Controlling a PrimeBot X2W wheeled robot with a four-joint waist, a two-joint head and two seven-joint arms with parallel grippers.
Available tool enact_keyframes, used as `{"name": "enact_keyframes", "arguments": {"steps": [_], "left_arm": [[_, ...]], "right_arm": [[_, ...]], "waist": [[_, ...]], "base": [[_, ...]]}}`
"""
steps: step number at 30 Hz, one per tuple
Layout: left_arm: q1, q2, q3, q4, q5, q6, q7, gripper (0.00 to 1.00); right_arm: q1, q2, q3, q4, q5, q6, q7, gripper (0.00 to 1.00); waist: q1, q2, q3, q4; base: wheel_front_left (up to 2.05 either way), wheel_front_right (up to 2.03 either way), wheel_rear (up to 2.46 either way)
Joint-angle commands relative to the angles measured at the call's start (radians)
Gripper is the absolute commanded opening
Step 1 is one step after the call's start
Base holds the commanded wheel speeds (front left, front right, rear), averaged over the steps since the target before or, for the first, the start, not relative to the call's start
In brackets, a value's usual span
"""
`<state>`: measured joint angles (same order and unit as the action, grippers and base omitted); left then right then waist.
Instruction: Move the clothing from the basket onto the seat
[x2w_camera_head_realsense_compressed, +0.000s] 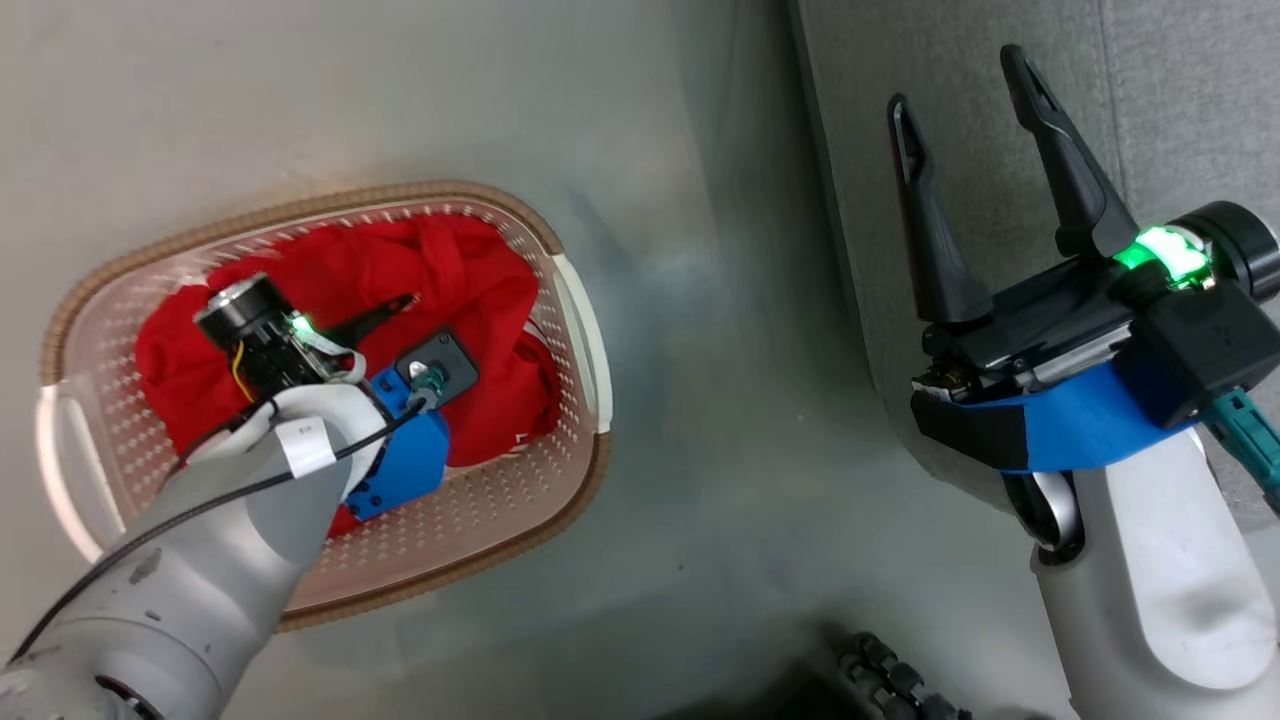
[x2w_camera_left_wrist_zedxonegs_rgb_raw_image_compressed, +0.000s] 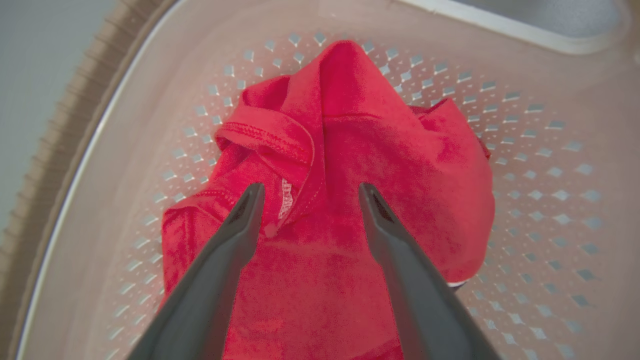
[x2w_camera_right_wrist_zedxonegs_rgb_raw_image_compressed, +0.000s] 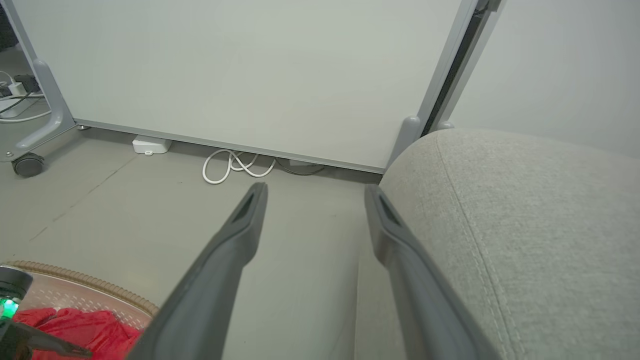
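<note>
Red clothing (x2w_camera_head_realsense_compressed: 460, 290) lies crumpled inside the cream-white basket (x2w_camera_head_realsense_compressed: 575, 330) on the floor at the left. My left gripper (x2w_camera_left_wrist_zedxonegs_rgb_raw_image_compressed: 307, 190) reaches down into the basket and stands open, its two fingers just above or touching the red fabric (x2w_camera_left_wrist_zedxonegs_rgb_raw_image_compressed: 350, 165), with a collar fold between them. One dark finger (x2w_camera_head_realsense_compressed: 375, 318) shows over the cloth in the head view. My right gripper (x2w_camera_head_realsense_compressed: 960, 85) stands open and empty at the right, over the edge of the grey seat (x2w_camera_head_realsense_compressed: 1180, 100). The same seat (x2w_camera_right_wrist_zedxonegs_rgb_raw_image_compressed: 525, 225) lies beside my right gripper (x2w_camera_right_wrist_zedxonegs_rgb_raw_image_compressed: 315, 192) in the right wrist view.
A pale grey wheeled partition panel (x2w_camera_right_wrist_zedxonegs_rgb_raw_image_compressed: 240, 70) stands behind, with a caster (x2w_camera_right_wrist_zedxonegs_rgb_raw_image_compressed: 27, 164), a white cable coil (x2w_camera_right_wrist_zedxonegs_rgb_raw_image_compressed: 237, 165) and a small white box (x2w_camera_right_wrist_zedxonegs_rgb_raw_image_compressed: 150, 145) at its foot. Bare grey floor (x2w_camera_head_realsense_compressed: 720, 400) separates basket and seat. A dark ribbed object (x2w_camera_head_realsense_compressed: 890, 680) lies at the bottom edge.
</note>
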<state>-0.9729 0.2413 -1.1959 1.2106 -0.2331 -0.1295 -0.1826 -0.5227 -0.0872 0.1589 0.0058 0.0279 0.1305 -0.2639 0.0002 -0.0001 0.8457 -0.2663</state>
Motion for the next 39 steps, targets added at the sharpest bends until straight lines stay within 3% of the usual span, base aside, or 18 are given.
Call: {"name": "enact_keyframes", "arguments": {"steps": [1,14,22,23,24,39], "left_arm": [[-0.018,0.006,-0.006,0.003,-0.003,-0.001,0.002,1.0],[-0.114,0.059,-0.081,0.031,-0.057,0.0,0.114,1.0],[-0.119,0.048,-0.086,0.047,-0.068,0.0,0.187,1.0],[-0.117,0.046,-0.087,0.048,-0.073,-0.001,0.192,0.55],[-0.119,0.045,-0.087,0.049,-0.073,-0.001,0.196,0.0],[-0.078,-0.034,-0.088,0.026,-0.085,-0.001,0.049,0.0]], "right_arm": [[-0.017,0.005,0.002,-0.007,-0.001,0.0,-0.001,1.0],[-0.01,0.023,0.02,-0.099,0.004,0.0,-0.001,1.0],[0.002,0.028,0.023,-0.157,-0.012,0.0,-0.001,1.0],[0.001,0.028,0.024,-0.161,-0.013,0.0,-0.001,1.0],[-0.002,0.028,0.023,-0.166,-0.017,0.0,-0.001,1.0],[0.007,0.003,-0.004,-0.135,-0.027,0.0,-0.001,1.0]], "waist": [[-0.0002,0.0001,0.039,-0.025],[-0.0002,0.0001,0.174,-0.069],[-0.0002,0.0001,0.204,-0.069],[-0.0002,0.0001,0.205,-0.068],[-0.0002,0.0001,0.205,-0.067],[-0.0002,0.0001,0.071,0.002]], "base": [[0.0,0.0,0.0],[0.0,0.0,0.0],[0.0,0.0,0.0],[0.0,0.0,0.0],[0.0,0.0,0.0],[0.0,0.0,0.0]]}}
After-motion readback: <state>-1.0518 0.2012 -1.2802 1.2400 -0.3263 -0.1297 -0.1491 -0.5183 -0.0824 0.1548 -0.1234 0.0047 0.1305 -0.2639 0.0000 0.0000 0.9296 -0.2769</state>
